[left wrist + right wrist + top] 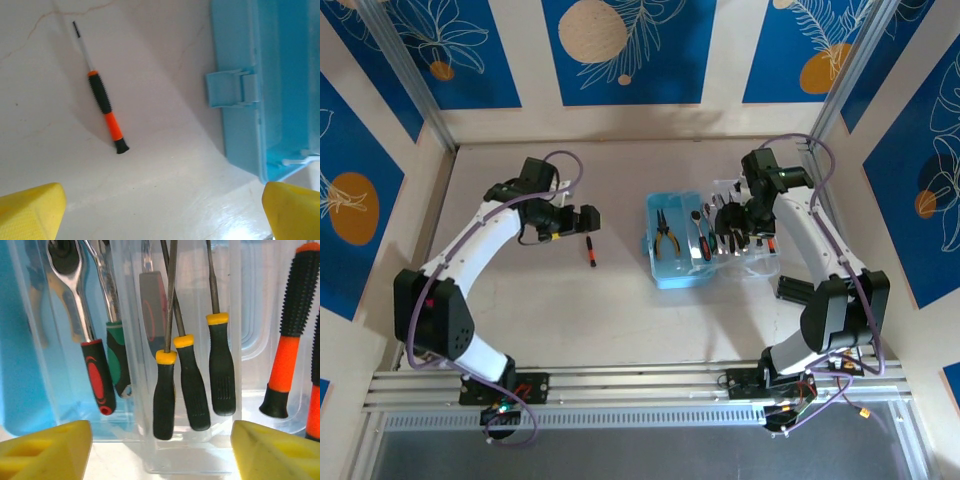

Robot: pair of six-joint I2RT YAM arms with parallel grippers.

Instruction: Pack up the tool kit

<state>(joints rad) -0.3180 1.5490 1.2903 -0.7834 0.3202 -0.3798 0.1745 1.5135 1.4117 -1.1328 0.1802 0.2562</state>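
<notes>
Right claw (pixel 161 434) spread wide, yellow-banded screwdrivers (pixel 192 390) just beyond, seemingly inside case (pixel 666 273)

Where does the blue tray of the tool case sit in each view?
Top external: blue tray just right of centre.
Left wrist: blue tray along the right side, latch pointing left.
Right wrist: blue tray at the far left edge.
Shared landmark: the loose screwdriver left of it, top and left wrist views.

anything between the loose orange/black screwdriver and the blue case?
Nothing. Bare tabletop runs from the screwdriver to the case, on its latch side. Both the top view and the left wrist view show it.
</notes>
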